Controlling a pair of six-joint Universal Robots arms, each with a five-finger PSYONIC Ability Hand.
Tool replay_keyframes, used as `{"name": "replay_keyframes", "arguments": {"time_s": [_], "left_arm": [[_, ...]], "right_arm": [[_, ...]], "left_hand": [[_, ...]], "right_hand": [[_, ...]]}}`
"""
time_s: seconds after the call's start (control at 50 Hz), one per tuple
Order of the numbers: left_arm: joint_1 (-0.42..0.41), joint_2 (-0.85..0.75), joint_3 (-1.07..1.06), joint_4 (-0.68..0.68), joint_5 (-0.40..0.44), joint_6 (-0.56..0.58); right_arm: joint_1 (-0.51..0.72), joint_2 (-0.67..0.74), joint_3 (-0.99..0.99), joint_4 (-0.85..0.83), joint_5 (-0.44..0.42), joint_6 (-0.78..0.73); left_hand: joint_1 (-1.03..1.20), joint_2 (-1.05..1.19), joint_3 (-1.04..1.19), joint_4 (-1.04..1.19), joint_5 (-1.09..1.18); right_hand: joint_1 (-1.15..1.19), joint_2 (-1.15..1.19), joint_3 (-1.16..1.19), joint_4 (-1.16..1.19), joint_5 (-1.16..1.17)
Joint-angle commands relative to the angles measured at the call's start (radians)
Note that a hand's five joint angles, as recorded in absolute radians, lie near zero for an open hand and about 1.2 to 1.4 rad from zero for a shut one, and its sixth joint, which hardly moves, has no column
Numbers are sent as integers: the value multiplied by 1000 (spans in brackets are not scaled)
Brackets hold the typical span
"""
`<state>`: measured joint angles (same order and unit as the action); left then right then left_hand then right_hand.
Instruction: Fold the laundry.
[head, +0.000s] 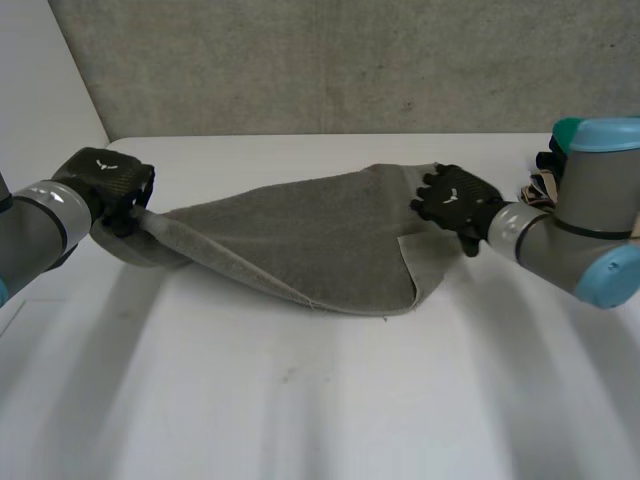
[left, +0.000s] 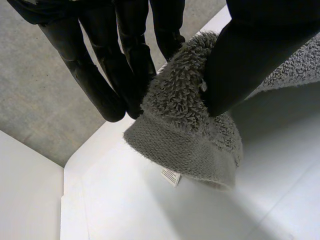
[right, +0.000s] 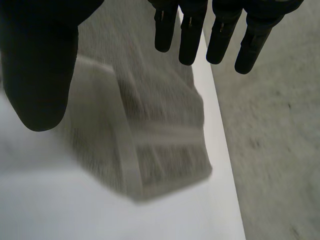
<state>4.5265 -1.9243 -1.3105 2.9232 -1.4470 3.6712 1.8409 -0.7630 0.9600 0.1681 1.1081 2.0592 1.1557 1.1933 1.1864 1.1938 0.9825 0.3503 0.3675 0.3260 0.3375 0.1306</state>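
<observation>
Head view, nearest first: the white table (head: 300, 410) lies bare in front. Beyond it the grey towel (head: 300, 240) stretches across from hand to hand, its near edge folded under in a rounded lip and its near right corner folded over on top. The left hand (head: 108, 182) holds the towel's left end, lifted off the table so that the cloth sags down from it. In the left wrist view the thumb and fingers (left: 125, 85) are closed on a bunched corner of the towel, pinching the pile between them, and a small white label (left: 171, 176) hangs beneath the hem.

The right hand (head: 455, 202) is over the towel's far right corner. In the right wrist view its fingers (right: 190, 35) are straight and the thumb stands apart; they hold nothing, and the corner lies below the palm. Whether the fingertips touch the cloth cannot be told.

Behind the right arm (head: 590, 240) sits a small heap of striped items (head: 543, 187), mostly hidden. A grey concrete wall (head: 350, 60) closes the far side.
</observation>
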Motion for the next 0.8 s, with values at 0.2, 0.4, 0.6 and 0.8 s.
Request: {"name": "replay_keyframes", "arguments": {"time_s": [0.2, 0.4, 0.6, 0.8], "left_arm": [[-14, -10, 28, 2, -4, -11], [0, -5, 27, 1, -4, -11], [20, 19, -7, -9, -3, -5], [34, 79, -131, -191, 45, 159]], "right_arm": [[57, 307, -417, 287, 25, -68], [49, 312, -468, 284, 42, -65], [-43, 33, -153, 251, 79, -5], [-159, -289, 323, 425, 208, -166]], "left_hand": [[212, 174, 181, 173, 210], [214, 177, 184, 176, 213], [214, 177, 184, 176, 213], [241, 203, 210, 202, 239]], "right_hand": [[-11, -29, 13, 1, 34], [1046, 1029, 1070, 1059, 1091], [1046, 1029, 1070, 1059, 1091], [1046, 1029, 1070, 1059, 1091]]}}
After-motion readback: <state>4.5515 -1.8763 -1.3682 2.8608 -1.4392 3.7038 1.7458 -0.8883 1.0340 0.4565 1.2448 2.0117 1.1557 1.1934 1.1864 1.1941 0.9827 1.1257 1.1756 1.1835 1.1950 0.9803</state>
